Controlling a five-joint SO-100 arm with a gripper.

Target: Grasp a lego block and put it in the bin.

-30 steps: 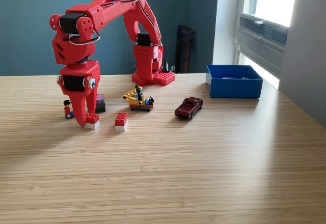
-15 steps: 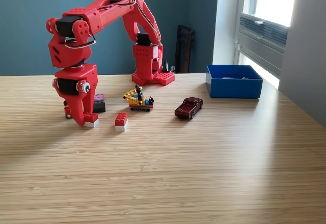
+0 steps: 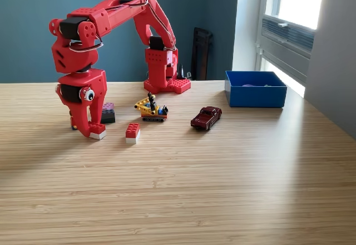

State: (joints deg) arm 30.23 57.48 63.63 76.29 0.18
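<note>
Since grasping comes first, lowered onto a red-and-white lego block (image 3: 97,132) near the desk's (image 3: 222,189) far left edge: gripper (image 3: 90,129), jaws narrow around it. Well apart, by the far right corner: the bin (image 3: 255,96).

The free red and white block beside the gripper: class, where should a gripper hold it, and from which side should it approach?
Probably from above. The red and white block sits flat on the table with clear space around it, apart from the gripper. Close the jaws across its two opposite side faces, which look flat.
</note>
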